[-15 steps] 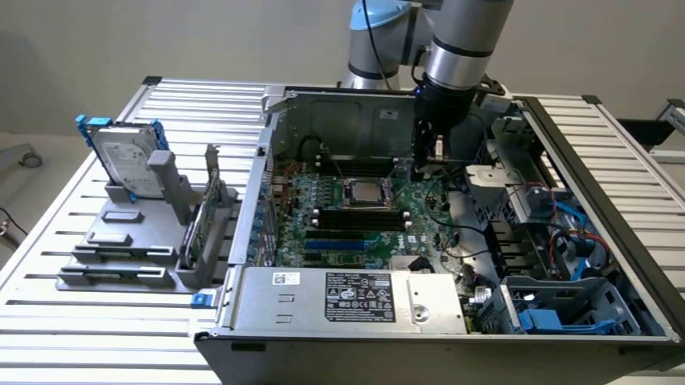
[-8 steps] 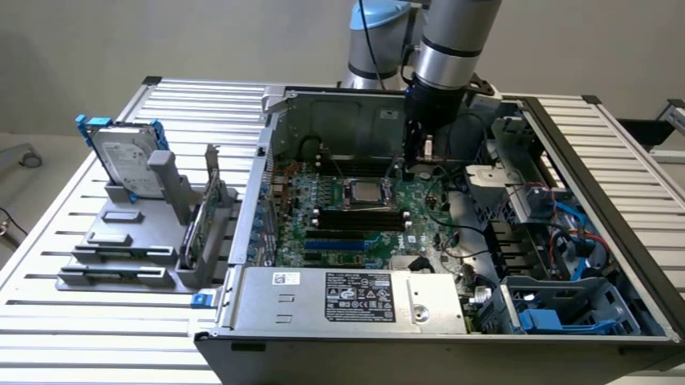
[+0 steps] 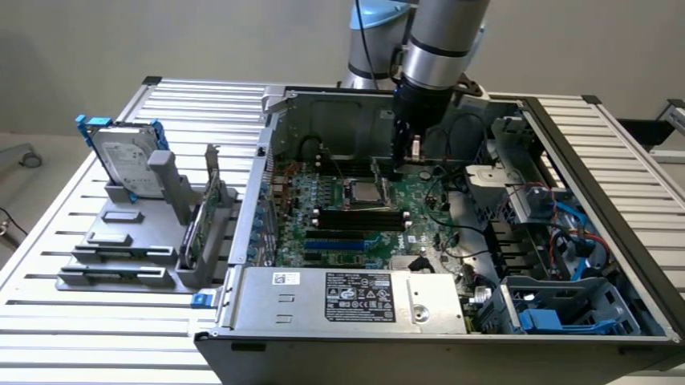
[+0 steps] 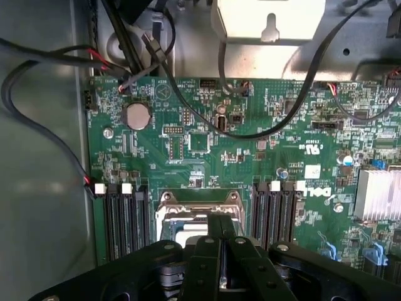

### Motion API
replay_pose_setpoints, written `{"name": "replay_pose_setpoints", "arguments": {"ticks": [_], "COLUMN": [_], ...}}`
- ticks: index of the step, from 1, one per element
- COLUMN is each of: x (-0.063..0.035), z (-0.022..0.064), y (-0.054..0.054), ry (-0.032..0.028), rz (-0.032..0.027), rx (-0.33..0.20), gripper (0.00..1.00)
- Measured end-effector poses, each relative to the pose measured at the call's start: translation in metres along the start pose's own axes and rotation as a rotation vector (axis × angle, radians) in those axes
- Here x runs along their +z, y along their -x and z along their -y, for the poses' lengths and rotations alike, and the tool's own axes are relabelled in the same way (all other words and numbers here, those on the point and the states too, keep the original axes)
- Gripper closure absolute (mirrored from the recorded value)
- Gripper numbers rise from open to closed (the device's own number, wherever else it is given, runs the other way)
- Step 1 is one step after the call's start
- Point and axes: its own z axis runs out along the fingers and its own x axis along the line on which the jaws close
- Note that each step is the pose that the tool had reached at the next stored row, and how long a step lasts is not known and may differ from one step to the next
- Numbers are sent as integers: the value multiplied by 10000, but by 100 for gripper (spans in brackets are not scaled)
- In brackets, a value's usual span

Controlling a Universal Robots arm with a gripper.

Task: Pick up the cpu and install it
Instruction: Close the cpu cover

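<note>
One part governs this operation: the cpu [image 3: 364, 191], a small flat square with a dull silver top plate. It lies within the dark metal-framed socket [image 4: 200, 199] near the middle of the green motherboard [image 3: 428, 216], inside the open computer case [image 3: 321, 112]. In the wrist view the cpu [image 4: 188, 231] appears as a pale square inside the socket frame, partly covered by the gripper's black fingers [image 4: 207, 257]. The gripper [image 3: 412, 160] hangs inside the case just above the board, slightly toward the exterior view's right of the socket. Its fingers are drawn fully together with nothing visible between them, so the cpu is not held. Whether the chip is fully seated or only resting in the socket cannot be determined. Handling assessment: the chip is judged light, thin and rigid. Its smooth metal plate would likely be slippery, and its underside contacts, with the socket beneath them, are probably easily damaged by tilt or dragging. The soundest hold is judged to be on two opposite edges of the pale rim, kept level and under light force, since the flat top offers two fingers no purchase. The frame sits close around the chip, leaving little room for fingertips. Memory slots [image 4: 125, 216] flank the socket, and loose black cables [image 4: 250, 135] cross the board nearby.
</note>
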Motion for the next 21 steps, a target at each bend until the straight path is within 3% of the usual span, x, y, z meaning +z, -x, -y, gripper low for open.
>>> {"name": "replay_pose_setpoints", "arguments": {"ticks": [4,6,15,21], "x": [3,4,30,53], "z": [25,39,168,251], "y": [3,5,9,8], "ry": [-145,-246,-834,-1123], "rz": [-1,0,6,-25], "rx": [-8,-11,-38,-56], "gripper": [89,89,89,89]}}
